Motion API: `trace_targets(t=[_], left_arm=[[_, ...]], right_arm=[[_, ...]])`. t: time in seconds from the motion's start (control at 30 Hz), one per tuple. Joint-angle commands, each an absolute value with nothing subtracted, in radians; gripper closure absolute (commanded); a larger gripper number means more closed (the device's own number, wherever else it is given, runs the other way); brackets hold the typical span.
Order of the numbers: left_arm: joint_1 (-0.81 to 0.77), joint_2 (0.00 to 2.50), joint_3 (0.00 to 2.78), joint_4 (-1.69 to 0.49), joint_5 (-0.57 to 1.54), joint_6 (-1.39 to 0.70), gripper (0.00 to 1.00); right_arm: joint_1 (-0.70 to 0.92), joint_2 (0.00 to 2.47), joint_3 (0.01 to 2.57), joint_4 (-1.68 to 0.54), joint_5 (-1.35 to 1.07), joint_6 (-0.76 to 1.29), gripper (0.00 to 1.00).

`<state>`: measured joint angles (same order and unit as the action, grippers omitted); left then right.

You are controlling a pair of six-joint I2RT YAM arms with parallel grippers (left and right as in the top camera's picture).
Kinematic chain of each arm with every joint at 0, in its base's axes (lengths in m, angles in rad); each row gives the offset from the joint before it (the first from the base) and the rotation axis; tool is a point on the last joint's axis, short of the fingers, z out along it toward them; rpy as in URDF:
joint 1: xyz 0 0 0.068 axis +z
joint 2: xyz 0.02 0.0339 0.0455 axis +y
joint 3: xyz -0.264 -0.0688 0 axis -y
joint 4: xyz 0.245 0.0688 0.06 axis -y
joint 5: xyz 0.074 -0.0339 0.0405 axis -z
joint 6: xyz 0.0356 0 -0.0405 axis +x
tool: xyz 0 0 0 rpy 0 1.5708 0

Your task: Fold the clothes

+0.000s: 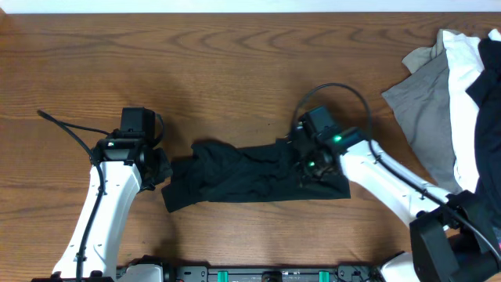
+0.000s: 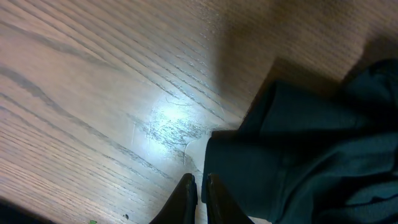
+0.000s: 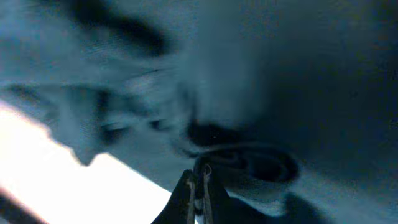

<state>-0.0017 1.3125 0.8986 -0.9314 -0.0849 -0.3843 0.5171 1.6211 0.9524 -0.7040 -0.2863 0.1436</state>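
Right gripper (image 3: 198,177) closed on a fold of the black garment (image 1: 243,176); left gripper (image 1: 160,171) closed at its opposite end.
The garment lies as a long band near the worktop's (image 1: 235,63) front edge, its long axis running left to right between the arms, each arm at the end nearer it. Whether the left one pinches cloth I cannot tell. Folding likely means carrying one end along that axis over the other.

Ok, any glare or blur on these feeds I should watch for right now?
Overhead: sharp except for motion blur on the right gripper, evenly lit, the black garment plain against the table. Left wrist: a bright glare patch on the wood beside the garment, otherwise readable. Right wrist: badly blurred and blue-tinted, fabric filling the frame, a blown-out white area lower left.
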Motion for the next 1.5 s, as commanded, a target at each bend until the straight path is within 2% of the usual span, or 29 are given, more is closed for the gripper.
trace_targets(t=[0.0,0.2,0.3,0.53,0.77,1.03,1.47], left_arm=[[0.002,1.306,0.907,-0.934,-0.086,-0.371,0.9],[0.002,1.306,0.907,-0.935,-0.086,-0.371,0.9],[0.002,1.306,0.907,-0.935,-0.086,-0.371,0.9],[0.002,1.306,0.907,-0.939,-0.086,-0.371,0.9],[0.002,1.306,0.907,-0.938,-0.086,-0.371,0.9],[0.002,1.306,0.907,-0.941,-0.086,-0.371,0.9],[0.002,1.306,0.907,-0.941,-0.086,-0.371,0.9]], right_arm=[[0.577,1.605,0.944,-0.679,-0.392,0.044,0.91],[0.617,1.605,0.944,-0.678,-0.39,0.043,0.69],[0.615,1.605,0.944,-0.695,-0.373,0.028,0.63],[0.607,1.599,0.949,-0.71,-0.182,0.104,0.63],[0.607,1.575,0.964,-0.663,-0.165,0.12,0.59],[0.609,1.591,0.964,-0.584,-0.044,0.213,0.62],[0.61,1.667,0.964,-0.511,-0.041,0.213,0.62]])
